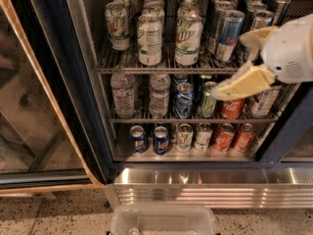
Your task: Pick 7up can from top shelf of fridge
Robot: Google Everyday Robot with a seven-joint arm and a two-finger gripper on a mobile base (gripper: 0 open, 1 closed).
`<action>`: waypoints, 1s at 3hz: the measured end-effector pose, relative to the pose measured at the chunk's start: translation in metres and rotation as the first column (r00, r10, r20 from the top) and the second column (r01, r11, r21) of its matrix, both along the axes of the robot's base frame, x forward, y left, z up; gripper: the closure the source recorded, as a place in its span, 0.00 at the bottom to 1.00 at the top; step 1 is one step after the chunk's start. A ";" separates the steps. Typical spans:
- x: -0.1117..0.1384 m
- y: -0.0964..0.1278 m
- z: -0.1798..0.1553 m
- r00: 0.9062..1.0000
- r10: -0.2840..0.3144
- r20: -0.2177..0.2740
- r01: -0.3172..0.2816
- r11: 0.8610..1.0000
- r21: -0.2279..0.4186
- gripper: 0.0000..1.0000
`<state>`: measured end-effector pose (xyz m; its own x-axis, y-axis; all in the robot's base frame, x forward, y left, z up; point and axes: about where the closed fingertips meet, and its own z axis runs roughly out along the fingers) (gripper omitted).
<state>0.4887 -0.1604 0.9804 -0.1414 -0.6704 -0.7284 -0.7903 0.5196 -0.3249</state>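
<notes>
Several 7up cans stand on the top shelf (146,70) of the fridge (51,77). The front one (189,39) is white and silver with green lettering, and two more (149,39) (118,25) stand to its left. My gripper (230,65) is at the right, in front of the shelf's right half, with its white body further right. Its cream fingers (244,82) are spread open and hold nothing. The upper finger lies over the slim blue-and-silver cans (227,35), just right of the front 7up can.
The middle shelf holds water bottles (123,94), mixed cans and red cans (231,109). The bottom shelf has more cans (160,140). The glass door (29,111) stands open at left. A ribbed steel base panel (210,187) and a clear plastic bin (164,222) are below.
</notes>
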 end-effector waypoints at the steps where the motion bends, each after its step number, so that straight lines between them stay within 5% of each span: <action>1: 0.020 0.020 0.005 0.998 0.003 0.066 -0.008 0.997 0.079 0.31; 2: 0.033 0.016 0.006 0.991 -0.074 0.112 0.052 0.981 0.187 0.30; 3: 0.055 0.015 0.005 0.978 -0.142 0.150 0.094 0.952 0.292 0.15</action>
<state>0.5435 -0.1450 0.9851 -0.0670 -0.4201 -0.9050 -0.6647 0.6952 -0.2735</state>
